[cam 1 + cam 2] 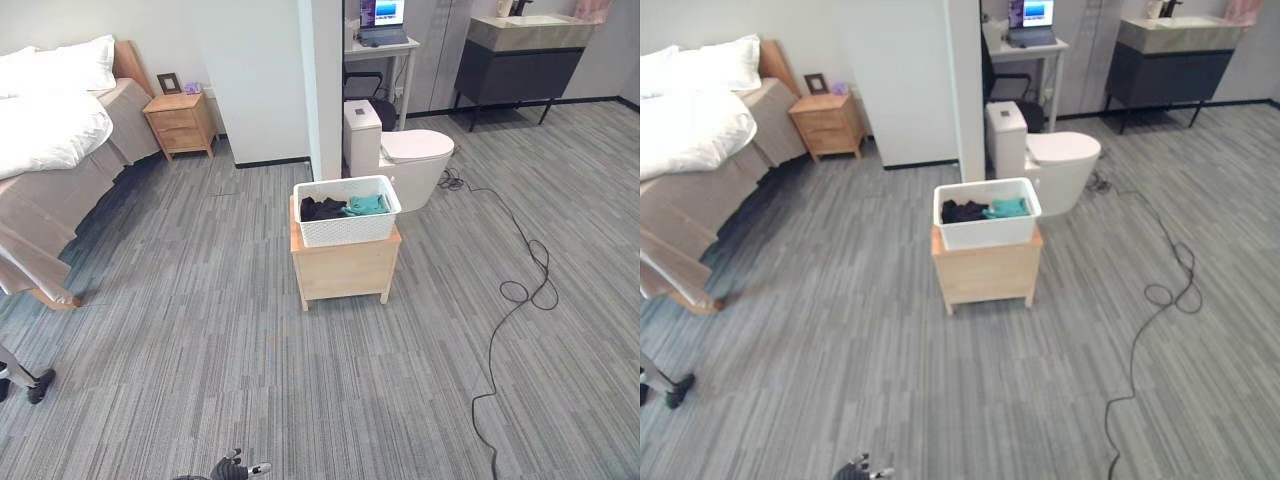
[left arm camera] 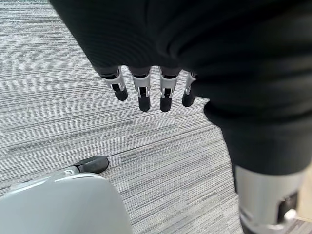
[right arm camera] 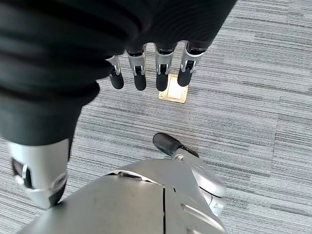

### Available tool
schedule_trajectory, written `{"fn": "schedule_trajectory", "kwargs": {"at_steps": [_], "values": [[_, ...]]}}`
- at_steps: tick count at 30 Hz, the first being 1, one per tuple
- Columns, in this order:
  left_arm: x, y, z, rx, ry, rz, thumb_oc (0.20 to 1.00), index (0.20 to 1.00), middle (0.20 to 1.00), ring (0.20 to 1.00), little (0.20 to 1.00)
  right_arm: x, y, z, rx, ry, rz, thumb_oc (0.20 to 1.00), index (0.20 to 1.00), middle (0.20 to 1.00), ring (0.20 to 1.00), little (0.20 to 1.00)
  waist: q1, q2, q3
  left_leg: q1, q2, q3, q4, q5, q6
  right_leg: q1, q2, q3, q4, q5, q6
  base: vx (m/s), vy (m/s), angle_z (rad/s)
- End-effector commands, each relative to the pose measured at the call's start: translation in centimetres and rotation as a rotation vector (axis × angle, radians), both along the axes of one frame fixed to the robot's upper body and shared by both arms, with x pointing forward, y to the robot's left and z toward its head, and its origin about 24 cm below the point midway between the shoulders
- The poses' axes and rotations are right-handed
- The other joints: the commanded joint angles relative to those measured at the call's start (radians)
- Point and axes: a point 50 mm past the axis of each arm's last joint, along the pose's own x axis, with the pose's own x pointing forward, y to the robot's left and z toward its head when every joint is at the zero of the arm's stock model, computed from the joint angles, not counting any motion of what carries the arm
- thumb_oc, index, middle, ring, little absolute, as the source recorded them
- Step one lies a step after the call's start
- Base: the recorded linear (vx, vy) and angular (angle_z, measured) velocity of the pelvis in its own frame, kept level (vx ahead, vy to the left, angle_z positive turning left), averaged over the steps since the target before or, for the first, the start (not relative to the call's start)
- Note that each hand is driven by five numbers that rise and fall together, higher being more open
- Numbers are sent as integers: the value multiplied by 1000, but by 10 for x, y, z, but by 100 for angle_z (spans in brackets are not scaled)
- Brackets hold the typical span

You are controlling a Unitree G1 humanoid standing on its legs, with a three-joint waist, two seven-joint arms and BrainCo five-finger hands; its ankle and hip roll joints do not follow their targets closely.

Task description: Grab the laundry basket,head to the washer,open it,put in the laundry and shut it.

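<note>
A white laundry basket [image 1: 346, 211] stands on a low wooden table [image 1: 343, 270] in the middle of the room, some way ahead of me. Dark clothes [image 1: 322, 209] and a teal garment [image 1: 366, 205] lie inside it. My left hand [image 2: 142, 91] hangs over the grey carpet with its fingers straight and nothing in them. My right hand [image 3: 161, 73] hangs the same way, fingers relaxed and empty. Both hands are far from the basket.
A bed [image 1: 50, 150] and a wooden nightstand [image 1: 182, 124] are at the left. A white partition wall [image 1: 322, 80] rises behind the basket, with a toilet [image 1: 405, 155] just past it. A desk with a laptop [image 1: 382, 30] and a dark vanity [image 1: 520, 60] line the back.
</note>
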Motion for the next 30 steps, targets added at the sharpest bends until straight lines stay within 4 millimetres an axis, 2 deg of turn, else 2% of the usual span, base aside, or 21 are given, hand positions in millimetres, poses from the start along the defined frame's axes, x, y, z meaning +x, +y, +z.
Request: {"fn": "schedule_trajectory", "kwargs": {"at_steps": [1,13,23,30], "values": [[17,12,6,49,-52,-5,1000,1000,1000,1000,1000,-2,0,0,-24,40,37,1000,1000,1000,1000,1000,16,-53,-15,-19,24,-35,3,-21,-37,-25,-88,-21,0,51,56,0,0,0],[18,16,7,55,-64,32,1000,1000,1000,1000,1000,-14,-6,0,-47,75,6,1000,1000,1000,1000,1000,22,-51,-12,-22,22,-48,3,-20,-38,-13,-91,-40,0,48,56,7,1,6],[13,16,5,53,-43,30,1000,1000,1000,1000,1000,-6,-3,0,-32,46,14,1000,1000,1000,1000,1000,27,-50,-10,-18,22,-47,3,-21,-39,-10,-94,-44,0,44,56,0,0,0],[15,15,6,48,-49,24,1000,1000,1000,1000,1000,-8,-3,0,-31,52,14,1000,1000,1000,1000,1000,25,-50,-8,-17,23,-48,3,-22,-40,-7,-91,-45,0,41,55,0,0,0]]}}
